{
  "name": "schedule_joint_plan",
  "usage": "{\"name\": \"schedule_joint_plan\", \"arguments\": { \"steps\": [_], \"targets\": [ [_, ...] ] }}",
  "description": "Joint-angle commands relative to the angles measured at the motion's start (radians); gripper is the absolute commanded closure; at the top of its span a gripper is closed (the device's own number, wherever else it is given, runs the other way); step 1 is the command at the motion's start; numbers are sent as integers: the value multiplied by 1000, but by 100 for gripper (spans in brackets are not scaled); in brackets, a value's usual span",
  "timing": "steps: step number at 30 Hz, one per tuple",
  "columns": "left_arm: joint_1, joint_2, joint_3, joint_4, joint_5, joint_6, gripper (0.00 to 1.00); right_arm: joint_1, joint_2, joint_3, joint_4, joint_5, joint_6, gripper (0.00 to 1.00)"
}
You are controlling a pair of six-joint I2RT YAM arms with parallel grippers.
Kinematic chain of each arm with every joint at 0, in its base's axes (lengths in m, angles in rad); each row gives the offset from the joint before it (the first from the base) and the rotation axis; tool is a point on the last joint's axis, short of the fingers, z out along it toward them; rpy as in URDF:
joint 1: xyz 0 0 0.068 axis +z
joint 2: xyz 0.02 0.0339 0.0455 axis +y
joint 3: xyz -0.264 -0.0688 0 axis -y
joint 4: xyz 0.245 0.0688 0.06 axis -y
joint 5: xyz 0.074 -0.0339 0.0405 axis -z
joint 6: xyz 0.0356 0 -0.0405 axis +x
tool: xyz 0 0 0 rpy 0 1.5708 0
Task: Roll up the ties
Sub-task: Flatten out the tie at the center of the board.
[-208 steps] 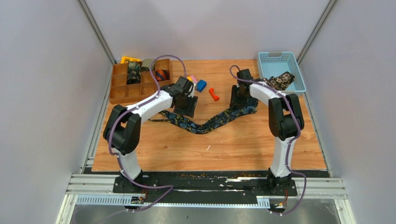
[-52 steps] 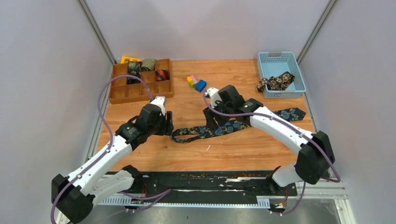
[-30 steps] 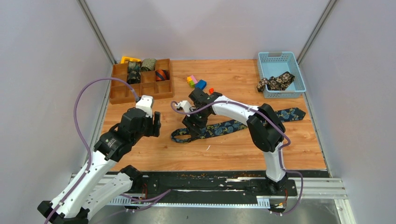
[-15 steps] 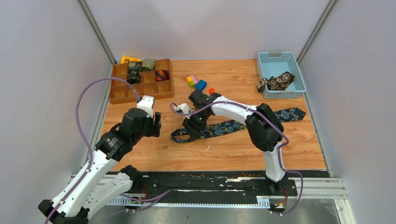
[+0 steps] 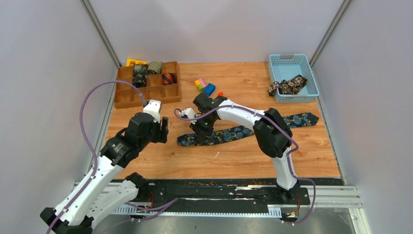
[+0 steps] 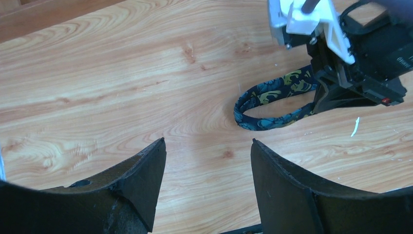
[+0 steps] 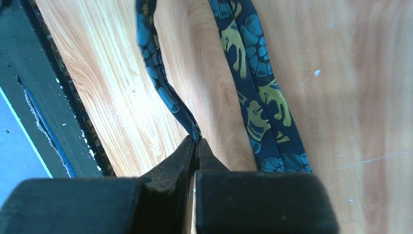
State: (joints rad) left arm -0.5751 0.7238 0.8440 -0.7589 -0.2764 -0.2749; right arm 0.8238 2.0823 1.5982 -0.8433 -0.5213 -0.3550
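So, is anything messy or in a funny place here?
Yes. The black-tan floral tie hangs over the rim of the blue basket instead of lying inside. Some toy blocks sit loose on the table, and a tiny white scrap lies near the navy tie.

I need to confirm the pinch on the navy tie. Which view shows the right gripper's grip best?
The right wrist view: the right gripper is shut on a thin strand of the navy tie. The left wrist view shows mainly the loop beside it. The top view shows the tie's length, with the pinch hidden.
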Motion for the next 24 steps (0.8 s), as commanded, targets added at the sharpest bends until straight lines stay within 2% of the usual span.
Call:
{"name": "schedule_joint_plan", "arguments": {
  "steps": [1, 11, 17, 21, 24],
  "targets": [
    [4, 29, 8, 11, -1, -42, 28, 5, 22, 142, -72, -2, -50, 100],
    [31, 83, -22, 35, 78, -126, 29, -21, 226, 457, -317, 10, -166, 100],
    [53, 110, -48, 60, 103, -150, 29, -48, 291, 544, -351, -3, -199, 99],
    [68, 136, -66, 99, 128, -172, 30, -54, 314, 553, -353, -8, -213, 94],
    [77, 160, -71, 122, 134, -183, 30, -61, 326, 557, -358, -18, -213, 84]
  ]
}}
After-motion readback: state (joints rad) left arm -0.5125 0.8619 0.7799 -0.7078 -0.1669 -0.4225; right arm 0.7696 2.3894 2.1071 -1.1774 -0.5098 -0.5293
